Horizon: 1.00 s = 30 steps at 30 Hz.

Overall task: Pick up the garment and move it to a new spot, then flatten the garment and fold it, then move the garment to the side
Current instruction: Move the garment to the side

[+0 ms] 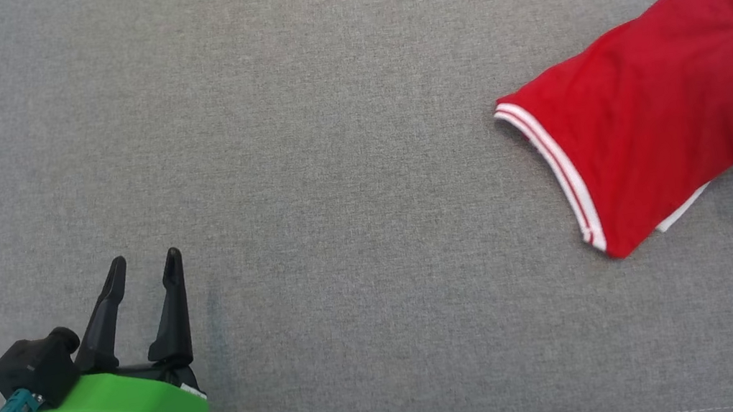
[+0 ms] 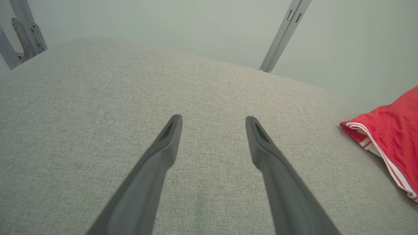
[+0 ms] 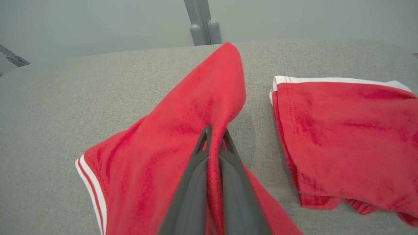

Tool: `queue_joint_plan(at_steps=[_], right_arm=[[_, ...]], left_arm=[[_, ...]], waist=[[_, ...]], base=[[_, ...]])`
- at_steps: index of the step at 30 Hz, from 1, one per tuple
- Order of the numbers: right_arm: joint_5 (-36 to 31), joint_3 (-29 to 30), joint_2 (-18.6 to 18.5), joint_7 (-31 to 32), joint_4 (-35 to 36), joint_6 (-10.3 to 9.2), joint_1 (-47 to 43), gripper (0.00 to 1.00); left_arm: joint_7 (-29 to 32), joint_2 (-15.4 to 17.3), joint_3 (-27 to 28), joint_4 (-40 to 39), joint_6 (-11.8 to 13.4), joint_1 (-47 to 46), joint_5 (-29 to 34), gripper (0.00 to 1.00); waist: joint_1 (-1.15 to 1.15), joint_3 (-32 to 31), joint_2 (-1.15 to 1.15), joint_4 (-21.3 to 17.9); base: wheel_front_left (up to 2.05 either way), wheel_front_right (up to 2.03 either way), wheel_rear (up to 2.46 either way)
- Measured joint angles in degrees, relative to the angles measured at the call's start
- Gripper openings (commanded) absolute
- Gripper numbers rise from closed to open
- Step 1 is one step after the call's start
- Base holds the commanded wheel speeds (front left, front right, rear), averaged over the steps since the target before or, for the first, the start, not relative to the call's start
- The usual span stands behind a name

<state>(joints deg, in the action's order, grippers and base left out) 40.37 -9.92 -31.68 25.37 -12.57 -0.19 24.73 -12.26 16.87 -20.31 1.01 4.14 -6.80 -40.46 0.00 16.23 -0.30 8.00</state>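
Pinching red garment (image 3: pixel 147 156), right gripper (image 3: pixel 215 135) jaws clamped on raised fold; left gripper (image 1: pixel 147 262) jaws wide, empty, well apart. Looks like pickup stage: move, flatten, fold, set-aside all left.

Tally for your record. You have one red garment (image 1: pixel 651 120), at 3 o'clock in the head view. In the right wrist view you see two red pieces; whether they join cannot be told. On its hem, count two white stripes (image 1: pixel 552 160). Two grippers: left gripper (image 1: pixel 146 259) at 7 o'clock, right gripper (image 3: pixel 215 131). Each has two fingers (image 2: pixel 163 147), four in all. One green bracket (image 1: pixel 135 408). One counter (image 1: pixel 326 132). You can count two metal struts (image 2: pixel 283 34) in the left wrist view, at 10 and 1 o'clock.
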Motion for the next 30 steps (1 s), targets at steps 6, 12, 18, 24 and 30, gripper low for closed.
queue_joint_plan(at_steps=[6,12,18,24,30], right_arm=[[-1.4,3.9,-4.2,0.2,-1.1,-2.33,3.4,0.00],[-3.2,5.8,-6.1,-0.5,-1.9,-3.98,5.5,0.00],[-3.7,8.2,-6.4,-2.7,-3.1,-5.06,7.0,0.00],[-4.5,10.1,-6.2,-5.1,-6.2,-5.84,7.3,0.07],[-7.3,13.1,-5.9,-10.2,-10.7,-6.91,5.9,1.00]], left_arm=[[-0.4,-0.4,-0.2,0.0,0.5,0.2,0.0,1.00],[-0.4,-1.6,-2.0,-0.1,0.4,0.2,0.1,1.00],[-0.4,-1.7,-2.9,-0.1,0.3,0.2,1.0,1.00],[-0.4,-1.5,-3.0,-0.1,0.3,0.2,1.4,1.00],[-0.4,-1.3,-2.7,0.2,0.3,0.2,1.4,1.00]], waist=[[0.00,0.5,0.00,-0.1],[0.00,1.3,0.00,-0.6],[0.00,2.4,0.00,-0.8],[0.00,3.4,0.00,-1.3],[0.00,3.9,0.00,-2.6]], base=[[0.00,0.00,0.00],[0.00,0.00,0.00],[0.00,0.00,0.00],[0.00,0.00,0.00],[0.00,0.00,0.00]])
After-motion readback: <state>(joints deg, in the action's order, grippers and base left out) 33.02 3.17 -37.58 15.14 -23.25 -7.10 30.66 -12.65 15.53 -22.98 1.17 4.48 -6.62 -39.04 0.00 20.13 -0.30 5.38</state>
